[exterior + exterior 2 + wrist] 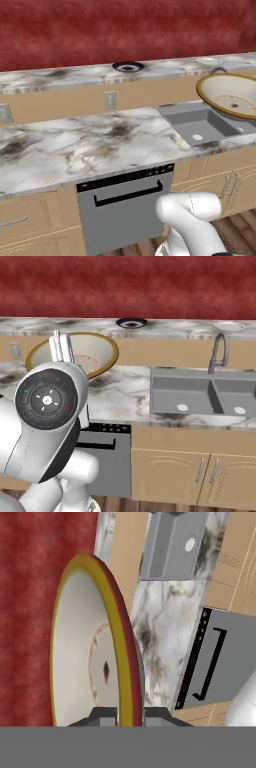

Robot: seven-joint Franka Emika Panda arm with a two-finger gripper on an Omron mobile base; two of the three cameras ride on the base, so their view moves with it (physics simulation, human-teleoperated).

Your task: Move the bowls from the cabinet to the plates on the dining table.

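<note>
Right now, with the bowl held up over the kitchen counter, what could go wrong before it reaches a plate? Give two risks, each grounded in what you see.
1. The hand pinches the bowl by its thin rim alone, so the wide bowl could slip or swing loose in transit.
2. The dark plate sits on the raised marble ledge beyond the counter; carried too low, the bowl might strike that ledge or the faucet.
</note>
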